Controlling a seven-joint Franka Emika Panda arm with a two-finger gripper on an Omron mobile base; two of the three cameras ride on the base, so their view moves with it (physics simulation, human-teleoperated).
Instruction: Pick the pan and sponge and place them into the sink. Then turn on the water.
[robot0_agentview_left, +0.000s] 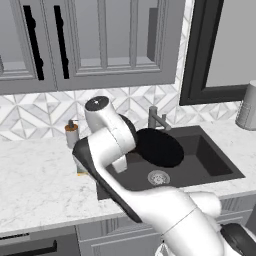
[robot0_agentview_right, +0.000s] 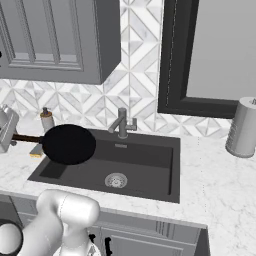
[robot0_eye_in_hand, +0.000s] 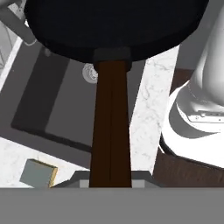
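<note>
The round black pan (robot0_agentview_right: 68, 144) hangs level above the left part of the dark sink (robot0_agentview_right: 150, 167). My gripper (robot0_agentview_right: 11, 138) is shut on the pan's long brown handle (robot0_eye_in_hand: 110, 127), which runs straight away from the hand toward the pan (robot0_eye_in_hand: 113, 26). From the other side, the pan (robot0_agentview_left: 159, 147) covers the middle of the sink (robot0_agentview_left: 212, 160). The small grey-green and yellow sponge (robot0_eye_in_hand: 38, 173) lies on the marble counter just left of the sink, also visible as the sponge (robot0_agentview_right: 36, 151). The grey faucet (robot0_agentview_right: 122, 123) stands behind the basin with no stream falling. The silver drain (robot0_agentview_right: 115, 180) is uncovered.
A soap bottle (robot0_agentview_left: 72, 133) stands on the counter by the tiled wall, left of the sink. A grey canister (robot0_agentview_right: 243, 127) stands at the far right of the counter. Grey cabinets hang above, and a dark-framed window is on the right.
</note>
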